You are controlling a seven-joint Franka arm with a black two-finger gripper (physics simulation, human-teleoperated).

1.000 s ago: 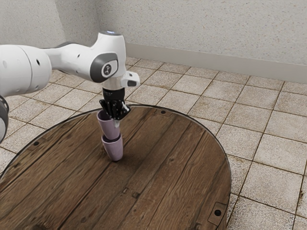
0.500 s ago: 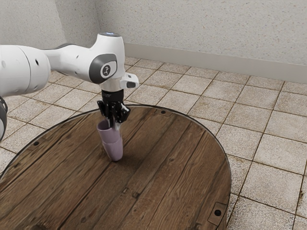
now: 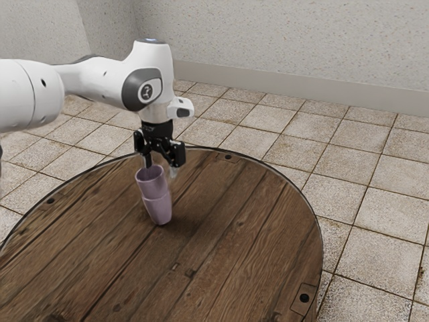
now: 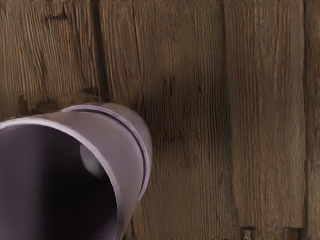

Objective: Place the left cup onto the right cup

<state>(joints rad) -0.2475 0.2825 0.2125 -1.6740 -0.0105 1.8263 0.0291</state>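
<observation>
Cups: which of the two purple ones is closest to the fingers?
The upper cup, nested in the lower cup on the table; the open fingers hang just above it.

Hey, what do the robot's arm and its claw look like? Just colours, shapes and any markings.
The arm is glossy white, built of thick rounded segments. A dark grey round cap on the joint nearest the wrist carries a small white marking. A small white block juts out at the wrist. The claw is black and two-fingered.

The lilac upper cup point(image 3: 150, 180) is sitting nested, slightly tilted, in the matching lower cup point(image 3: 159, 210), which is standing on the table point(image 3: 234, 255).
</observation>
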